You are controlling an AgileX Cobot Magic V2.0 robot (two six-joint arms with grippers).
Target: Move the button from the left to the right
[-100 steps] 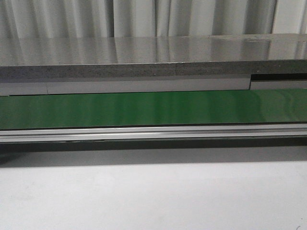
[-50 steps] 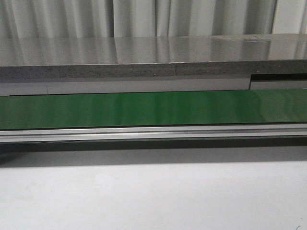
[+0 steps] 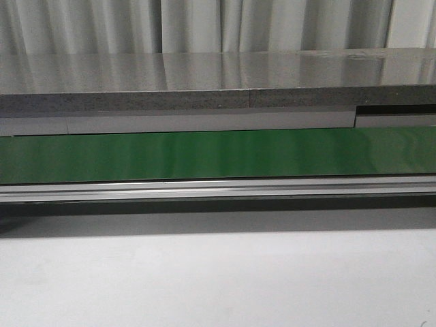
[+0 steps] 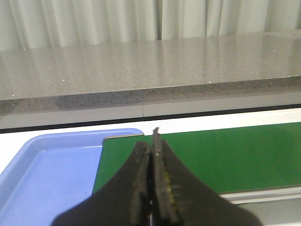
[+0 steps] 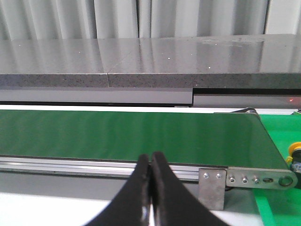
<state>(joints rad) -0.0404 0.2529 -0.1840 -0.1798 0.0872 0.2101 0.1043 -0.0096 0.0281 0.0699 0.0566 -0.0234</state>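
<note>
A sliver of a yellow round cap on a dark body (image 5: 296,154) shows at the frame edge in the right wrist view, on a green surface beyond the belt's end; it looks like the button, mostly cut off. No button shows in the front or left wrist views. My left gripper (image 4: 153,141) is shut and empty, above the green belt's (image 4: 225,155) end beside a blue tray (image 4: 51,174). My right gripper (image 5: 151,157) is shut and empty, in front of the belt's (image 5: 141,134) aluminium rail. Neither gripper shows in the front view.
The green conveyor belt (image 3: 218,153) runs across the front view behind an aluminium rail (image 3: 218,189), with a grey stone counter (image 3: 204,82) behind and white tabletop (image 3: 218,279) in front. A metal end bracket (image 5: 244,178) closes the belt's right end.
</note>
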